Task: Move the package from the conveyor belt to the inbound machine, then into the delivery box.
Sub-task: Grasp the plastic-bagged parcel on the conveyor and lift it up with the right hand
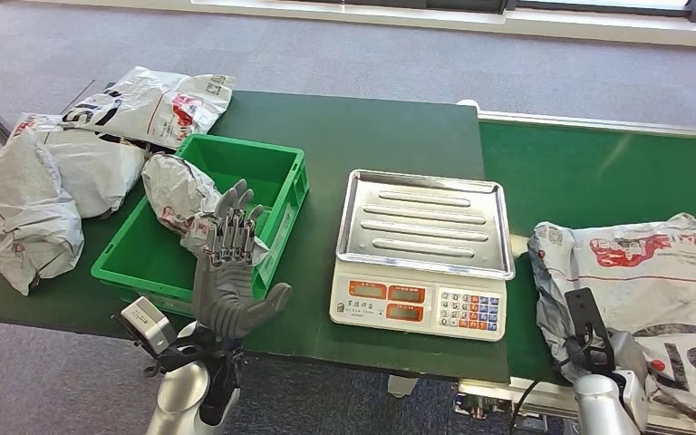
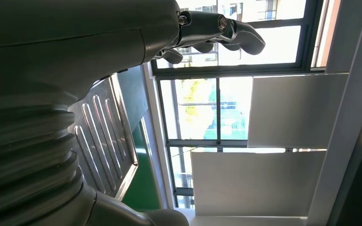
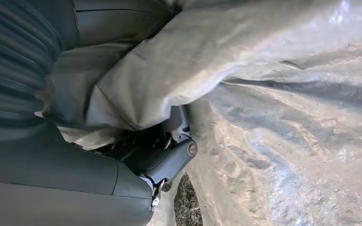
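Observation:
A grey plastic package (image 1: 643, 272) with red and black print lies on the green conveyor belt (image 1: 589, 172) at the right. My right hand (image 3: 165, 162) grips its near left edge: the film (image 3: 245, 70) bunches over the thumb and hides the fingers. The inbound machine is a white scale (image 1: 421, 304) with a bare steel tray (image 1: 426, 222), standing mid-table. Left of it is the green delivery box (image 1: 285, 181), with one crumpled package (image 1: 177, 190) inside. My left hand (image 1: 229, 272) is raised in front of the box, fingers spread, holding nothing; its fingers (image 2: 207, 28) show beside the tray (image 2: 106, 136).
Several more grey packages (image 1: 27, 199) lie piled on the dark green table at the far left, one (image 1: 159, 104) behind the box. The table's front edge runs just below the scale. Grey carpet surrounds the table.

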`<action>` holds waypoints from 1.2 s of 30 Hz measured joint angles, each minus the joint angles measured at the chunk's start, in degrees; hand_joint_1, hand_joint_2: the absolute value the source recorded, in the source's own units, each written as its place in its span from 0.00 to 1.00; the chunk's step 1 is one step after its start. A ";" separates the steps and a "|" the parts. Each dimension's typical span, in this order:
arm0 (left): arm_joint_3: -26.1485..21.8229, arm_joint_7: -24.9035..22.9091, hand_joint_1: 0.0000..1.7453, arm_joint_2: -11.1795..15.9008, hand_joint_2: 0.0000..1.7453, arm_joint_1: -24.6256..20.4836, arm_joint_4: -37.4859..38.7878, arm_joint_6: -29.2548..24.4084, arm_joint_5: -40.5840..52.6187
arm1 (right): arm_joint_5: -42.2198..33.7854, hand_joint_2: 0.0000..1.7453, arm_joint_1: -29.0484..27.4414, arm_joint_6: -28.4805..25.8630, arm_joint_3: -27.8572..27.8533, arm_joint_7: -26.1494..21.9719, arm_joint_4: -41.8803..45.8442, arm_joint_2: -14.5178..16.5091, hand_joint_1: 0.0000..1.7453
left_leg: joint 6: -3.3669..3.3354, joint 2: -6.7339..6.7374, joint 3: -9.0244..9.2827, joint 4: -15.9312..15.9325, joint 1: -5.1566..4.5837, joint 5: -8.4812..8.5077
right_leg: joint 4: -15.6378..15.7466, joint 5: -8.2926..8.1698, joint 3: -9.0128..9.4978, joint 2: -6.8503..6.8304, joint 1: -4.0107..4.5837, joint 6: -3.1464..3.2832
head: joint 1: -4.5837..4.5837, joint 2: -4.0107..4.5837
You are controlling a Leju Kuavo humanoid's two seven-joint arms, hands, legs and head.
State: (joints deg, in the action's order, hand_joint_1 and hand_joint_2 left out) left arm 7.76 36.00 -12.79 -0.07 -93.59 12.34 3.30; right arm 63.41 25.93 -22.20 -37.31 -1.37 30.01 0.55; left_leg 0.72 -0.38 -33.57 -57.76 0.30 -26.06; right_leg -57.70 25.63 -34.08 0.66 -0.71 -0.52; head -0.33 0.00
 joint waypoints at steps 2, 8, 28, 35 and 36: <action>0.00 0.00 0.00 0.00 1.00 0.00 0.00 0.00 0.00 | -0.01 1.00 0.00 0.03 0.04 0.00 -0.04 0.00 1.00 | 0.00 0.00 -0.01 0.00 0.00 0.00 | 0.00 0.01 0.00 0.00 0.00 0.00 | 0.00 0.00; 0.00 0.00 0.00 0.00 1.00 0.00 0.00 -0.01 0.00 | -0.17 1.00 -0.01 0.09 0.22 0.01 -0.22 0.00 1.00 | 0.00 -0.01 -0.02 0.00 0.00 -0.01 | 0.00 0.01 0.00 -0.01 -0.01 0.00 | 0.00 0.00; 0.00 -0.23 0.00 -0.03 1.00 -0.01 0.11 0.22 -0.15 | -1.62 1.00 -0.56 -2.16 0.68 -2.50 0.03 1.01 1.00 | -0.11 -0.18 -0.02 0.00 0.00 -0.04 | 0.09 0.04 0.20 -0.21 -0.08 -0.03 | 0.03 0.00; 0.65 1.55 0.00 -0.17 1.00 -0.83 3.89 -1.68 -0.33 | 17.40 1.00 -7.16 -17.98 7.71 -15.69 43.55 13.45 1.00 | -0.07 -0.23 -0.44 0.00 -0.21 0.22 | -0.15 -0.04 -0.55 -0.19 -0.22 0.02 | -0.10 0.00; 0.69 1.61 0.00 -0.17 1.00 -0.88 4.21 -1.73 -0.34 | 17.42 1.00 -7.16 -18.14 9.31 -14.48 48.82 14.08 1.00 | -0.04 -0.25 -0.43 0.00 -0.18 0.21 | -0.14 -0.02 -0.52 -0.19 -0.17 0.04 | -0.09 0.00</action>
State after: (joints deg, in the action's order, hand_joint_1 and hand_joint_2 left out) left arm 8.45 37.61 -12.96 -0.95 -89.38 10.61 2.96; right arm 80.83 18.77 -40.33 -28.00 -15.85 78.83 14.63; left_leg 0.68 -0.63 -34.00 -57.76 0.12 -25.85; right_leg -57.85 25.61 -34.60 0.46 -0.88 -0.48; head -0.42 0.00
